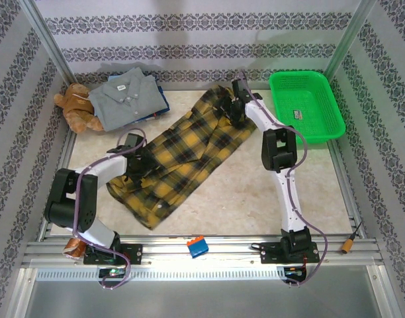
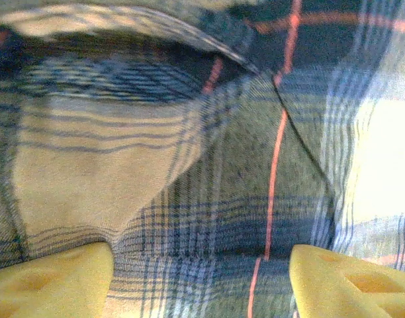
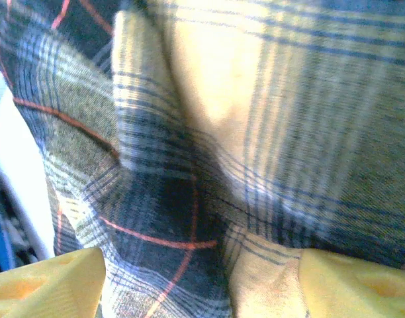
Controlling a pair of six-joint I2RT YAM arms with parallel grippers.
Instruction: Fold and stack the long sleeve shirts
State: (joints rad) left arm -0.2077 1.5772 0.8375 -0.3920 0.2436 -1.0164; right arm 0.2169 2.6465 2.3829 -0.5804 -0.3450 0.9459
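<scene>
A: Where's the plaid shirt (image 1: 182, 156)?
B: Laid out flat mid-table (image 1: 249, 192), on a diagonal from near-left to far-right.
A: Left gripper (image 1: 140, 169)?
B: Down on the near-left part of that shirt. In the wrist view the yellow fingers (image 2: 50, 278) are well apart. Plaid cloth runs across the gap, nothing pinched.
A: Right gripper (image 1: 227, 106)?
B: On the far-right end of the same shirt. Its fingers (image 3: 44, 281) are spread wide too. A raised fold of cloth sits between them, not clamped.
A: Other shirts?
B: Grey shirt (image 1: 123, 96) is folded in the far-left corner, on top of the blue shirt (image 1: 164, 103). A blue edge shows along its right side.
A: Anything else on the table?
B: Teddy bear (image 1: 77, 107) just beside the grey shirt, on its left. Green basket (image 1: 321, 136) in the far-right corner, near the plaid shirt's end, not touching.
</scene>
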